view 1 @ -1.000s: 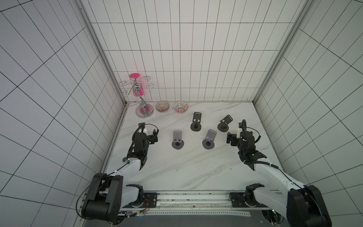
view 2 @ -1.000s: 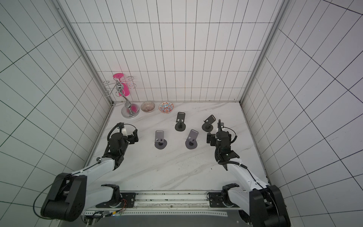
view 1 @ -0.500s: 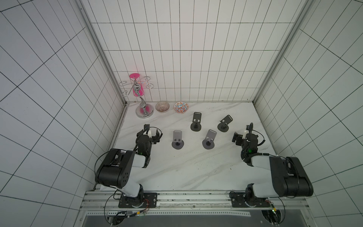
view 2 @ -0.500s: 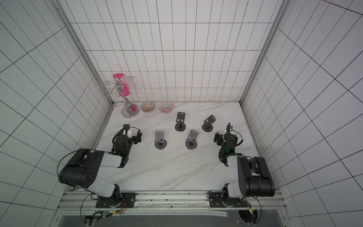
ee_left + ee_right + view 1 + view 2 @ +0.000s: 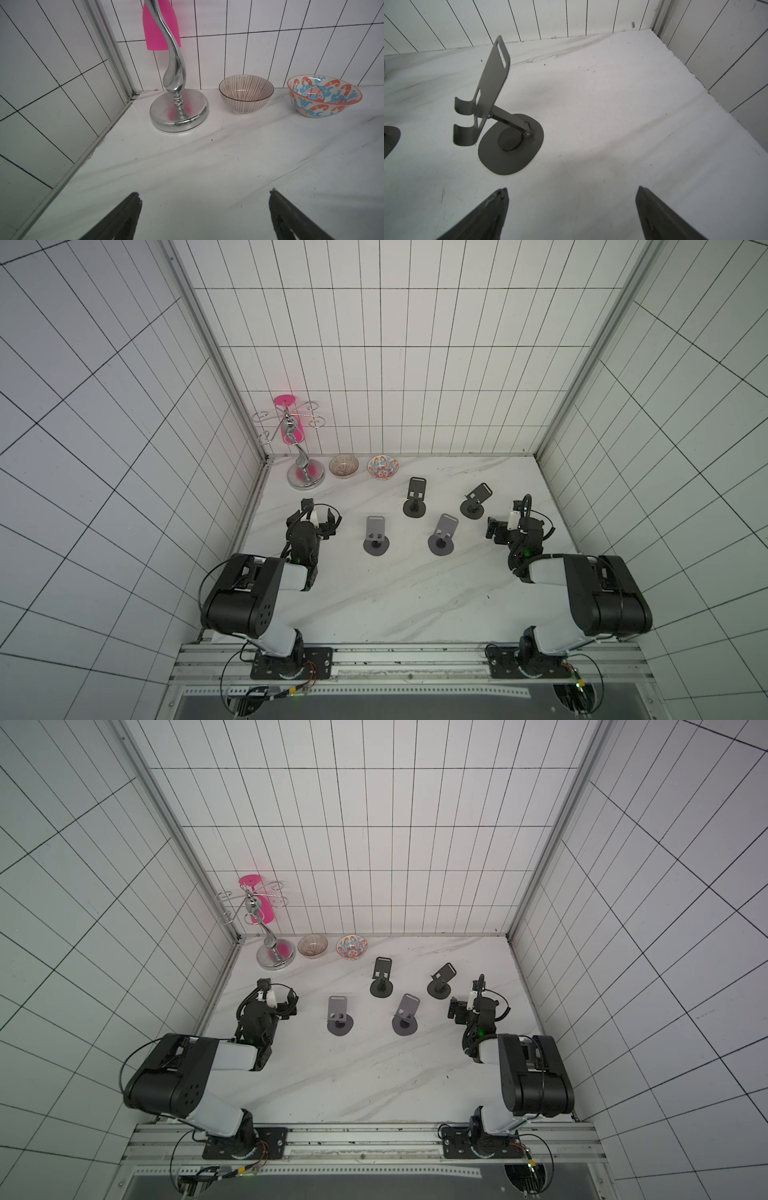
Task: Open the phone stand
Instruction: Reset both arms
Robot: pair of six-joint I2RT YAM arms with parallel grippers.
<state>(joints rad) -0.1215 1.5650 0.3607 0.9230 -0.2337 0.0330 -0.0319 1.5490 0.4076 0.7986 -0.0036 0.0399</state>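
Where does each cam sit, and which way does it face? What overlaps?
Both top views: overhead, from the arms' base side, looking down at the table; left arm and right arm show whole.
Left wrist: low on the left arm, facing the back corner: chrome rack, striped bowl, patterned bowl; open left claw tips show.
Right wrist: low on the right arm, facing the dark phone stand; open right claw tips show.
Shared: top views also hold rack, bowls, that stand.
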